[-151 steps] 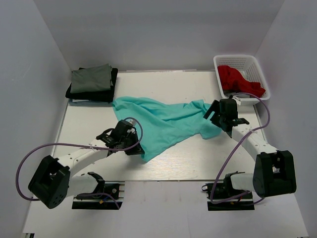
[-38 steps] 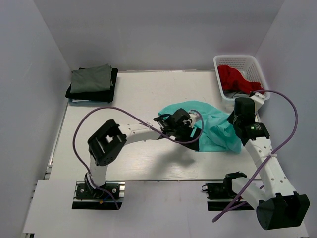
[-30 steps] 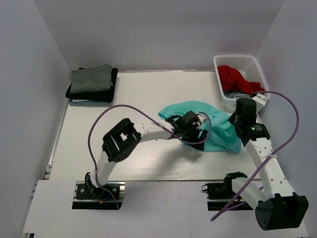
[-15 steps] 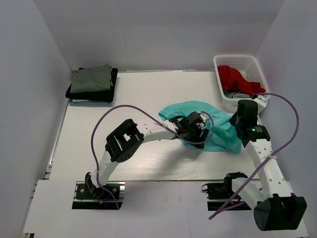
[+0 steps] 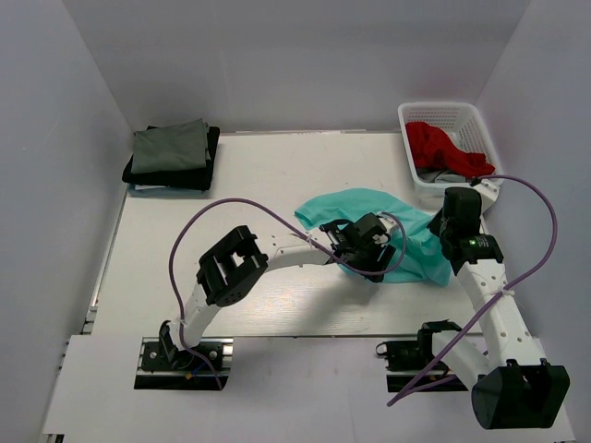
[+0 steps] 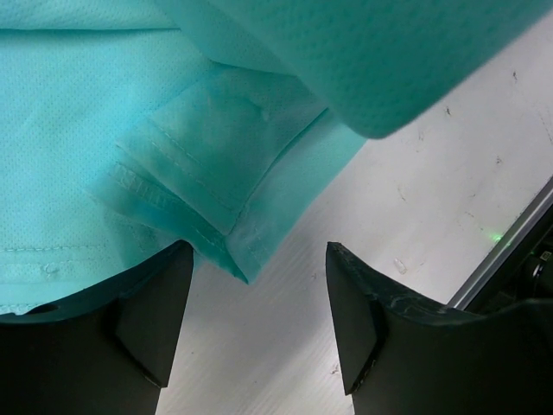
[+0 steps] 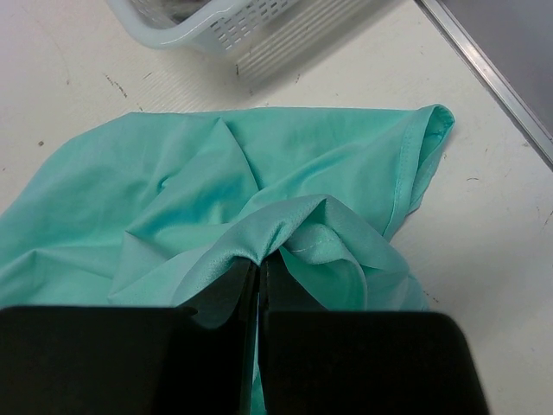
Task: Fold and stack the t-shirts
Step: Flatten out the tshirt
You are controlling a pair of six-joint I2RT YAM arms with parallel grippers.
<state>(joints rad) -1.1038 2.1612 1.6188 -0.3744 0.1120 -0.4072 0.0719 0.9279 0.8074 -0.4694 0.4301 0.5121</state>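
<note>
The teal t-shirt (image 5: 406, 235) lies bunched right of the table's middle. My right gripper (image 5: 447, 234) is at its right side, shut on a raised fold of the teal t-shirt (image 7: 285, 173); in the right wrist view the right gripper (image 7: 262, 272) has its jaws pressed together on that fold. My left gripper (image 5: 372, 251) hovers over the shirt's near edge. In the left wrist view the left gripper (image 6: 259, 333) stands open over bare table, a hemmed corner of the teal t-shirt (image 6: 216, 164) just ahead of its left finger. Folded grey-green t-shirt (image 5: 171, 145) lies on a black t-shirt (image 5: 171, 175) at the far left.
A white lattice basket (image 5: 441, 110) at the far right corner holds a red t-shirt (image 5: 441, 148); the basket (image 7: 259, 39) is just beyond the teal shirt in the right wrist view. White walls enclose the table on three sides. The left arm's purple cable (image 5: 240, 205) arcs above the table.
The teal shirt, spread across the table five seconds ago, is now bunched at the right. Over the last second my left gripper stayed over its near edge; the right arm hardly moved.
</note>
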